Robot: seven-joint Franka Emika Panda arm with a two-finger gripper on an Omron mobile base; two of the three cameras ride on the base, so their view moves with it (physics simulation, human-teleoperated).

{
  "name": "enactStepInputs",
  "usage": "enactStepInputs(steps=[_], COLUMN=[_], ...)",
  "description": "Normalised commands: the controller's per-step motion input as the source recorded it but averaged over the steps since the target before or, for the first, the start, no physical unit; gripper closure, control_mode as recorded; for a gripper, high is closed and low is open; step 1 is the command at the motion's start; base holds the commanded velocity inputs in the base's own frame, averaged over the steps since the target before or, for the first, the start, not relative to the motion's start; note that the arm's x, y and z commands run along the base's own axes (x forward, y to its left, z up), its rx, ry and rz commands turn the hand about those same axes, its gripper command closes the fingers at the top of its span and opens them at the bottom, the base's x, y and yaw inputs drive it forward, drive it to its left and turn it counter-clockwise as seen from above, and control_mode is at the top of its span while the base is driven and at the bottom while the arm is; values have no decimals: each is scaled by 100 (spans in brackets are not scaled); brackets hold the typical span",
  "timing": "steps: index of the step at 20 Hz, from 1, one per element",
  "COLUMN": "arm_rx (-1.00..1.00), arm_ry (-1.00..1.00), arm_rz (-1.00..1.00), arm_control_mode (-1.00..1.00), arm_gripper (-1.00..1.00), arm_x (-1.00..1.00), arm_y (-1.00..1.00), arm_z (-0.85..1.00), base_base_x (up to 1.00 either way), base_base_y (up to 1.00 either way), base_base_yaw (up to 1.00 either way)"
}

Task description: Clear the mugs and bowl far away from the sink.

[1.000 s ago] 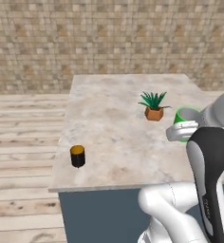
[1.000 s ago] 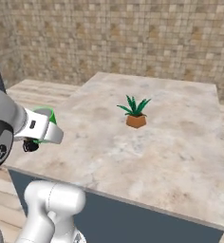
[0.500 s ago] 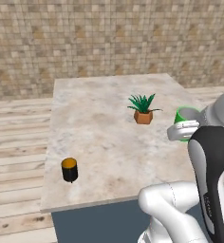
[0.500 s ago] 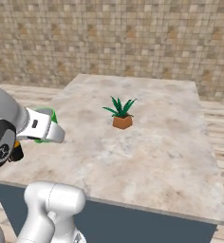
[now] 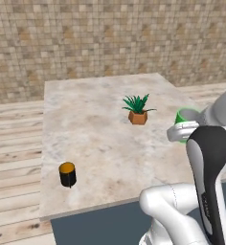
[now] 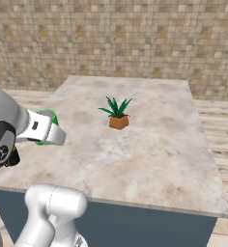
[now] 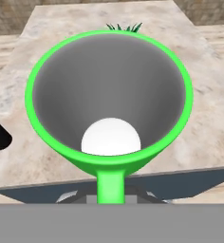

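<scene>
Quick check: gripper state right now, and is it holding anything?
Gripper: closed, holding the green mug above the counter.

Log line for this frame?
gripper: shut on green mug | mug: held above counter | black mug: on counter | plant: on counter

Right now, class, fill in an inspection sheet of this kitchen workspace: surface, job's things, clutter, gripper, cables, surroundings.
Surface: marble counter, dark blue front.
Job's things: green mug held above the counter's near edge; black mug with orange inside upright near the counter's left front corner.
Clutter: potted plant mid-counter.
Gripper: gripper shut on the green mug, at its handle.
Cables: nothing seen.
Surroundings: stone-tile wall, wooden floor.
</scene>
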Motion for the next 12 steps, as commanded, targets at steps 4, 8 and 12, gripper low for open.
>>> enactStepInputs(steps=[4,8,12], arm_rx=[0,0,0], arm_ry=[25,16,0], arm_rz=[11,13,14], arm_control_mode=[-100,-100,-100], arm_gripper=[100,100,100], arm_x=[55,44,36], arm_y=[-1,-5,0], arm_z=[-31,-49,-69], base_base_x=[0,0,0], base_base_y=[0,0,0], base_base_yaw=[0,0,0])
